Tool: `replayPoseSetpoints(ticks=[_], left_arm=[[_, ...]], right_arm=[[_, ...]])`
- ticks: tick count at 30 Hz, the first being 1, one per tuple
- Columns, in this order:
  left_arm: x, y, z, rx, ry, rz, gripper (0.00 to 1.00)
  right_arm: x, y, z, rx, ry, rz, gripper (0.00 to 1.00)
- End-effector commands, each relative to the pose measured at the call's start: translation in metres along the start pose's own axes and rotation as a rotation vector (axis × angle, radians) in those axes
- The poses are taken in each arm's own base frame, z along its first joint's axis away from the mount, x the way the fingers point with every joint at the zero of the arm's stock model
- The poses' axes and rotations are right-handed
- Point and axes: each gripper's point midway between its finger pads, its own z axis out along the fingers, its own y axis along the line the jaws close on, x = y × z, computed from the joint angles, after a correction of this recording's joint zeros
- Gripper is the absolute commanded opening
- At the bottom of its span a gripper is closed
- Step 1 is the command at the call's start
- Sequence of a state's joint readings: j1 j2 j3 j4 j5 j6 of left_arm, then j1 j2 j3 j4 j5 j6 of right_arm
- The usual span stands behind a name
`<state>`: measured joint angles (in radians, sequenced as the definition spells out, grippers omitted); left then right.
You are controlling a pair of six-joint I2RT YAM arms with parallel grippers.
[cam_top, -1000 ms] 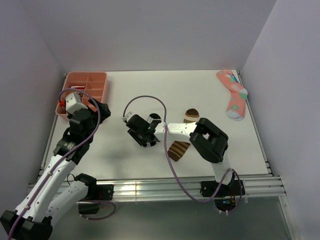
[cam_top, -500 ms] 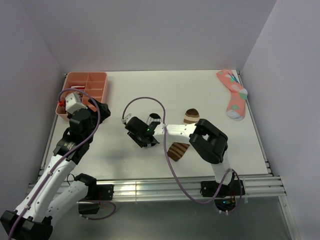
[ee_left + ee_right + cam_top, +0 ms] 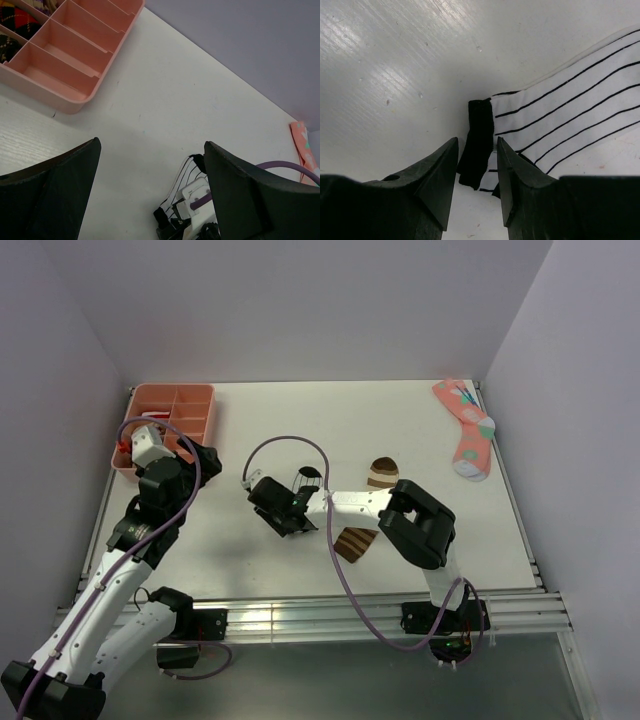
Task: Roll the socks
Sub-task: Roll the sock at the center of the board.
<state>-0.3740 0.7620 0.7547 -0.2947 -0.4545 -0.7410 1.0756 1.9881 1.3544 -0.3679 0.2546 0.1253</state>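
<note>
From above, the white tabletop (image 3: 300, 420) carries a small white sock with thin black stripes (image 3: 309, 477) near its middle. It is mostly hidden under the black head of the right arm (image 3: 360, 502), which reaches leftward across the longer brown-and-tan striped sock (image 3: 352, 540); the two socks lie just beside each other. A pink sock with coloured dots (image 3: 466, 435) lies well apart at the far right, and the left arm (image 3: 150, 505) ends beside a salmon-pink plastic divided tray (image 3: 190, 400) at the far left. The left wrist view has the left gripper (image 3: 151, 145) with its fingers spread wide over bare table, holding nothing. The right wrist view has the right gripper (image 3: 477, 140) astride the white sock's black cuff (image 3: 479, 125), fingers a narrow gap apart and close against both its sides (whether they actually squeeze it I cannot tell).
</note>
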Motion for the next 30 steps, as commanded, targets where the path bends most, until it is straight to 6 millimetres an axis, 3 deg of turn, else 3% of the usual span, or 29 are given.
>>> replayPoseSetpoints(ticks=[1,16,22,25,26,30], left_arm=[[-0.003,-0.005,0.002,0.032,-0.017,0.004,0.9],[0.002,-0.004,0.006,0.029,-0.007,0.009,0.91],[0.008,-0.004,0.008,0.035,0.01,0.005,0.9],[0.016,-0.003,0.011,0.04,0.028,-0.002,0.9],[0.018,-0.002,0.011,0.039,0.032,-0.003,0.89],[0.029,-0.003,0.013,0.065,0.05,-0.021,0.88]], right_arm=[[-0.016,-0.007,-0.014,0.018,-0.053,0.02,0.43],[0.01,-0.007,-0.003,-0.027,0.027,-0.019,0.42],[0.018,-0.01,-0.005,-0.119,0.042,0.006,0.3],[0.017,-0.01,-0.012,-0.193,0.037,0.022,0.24],[0.012,-0.001,-0.022,-0.28,0.02,0.019,0.23],[0.005,-0.006,-0.042,-0.441,-0.001,0.054,0.21]])
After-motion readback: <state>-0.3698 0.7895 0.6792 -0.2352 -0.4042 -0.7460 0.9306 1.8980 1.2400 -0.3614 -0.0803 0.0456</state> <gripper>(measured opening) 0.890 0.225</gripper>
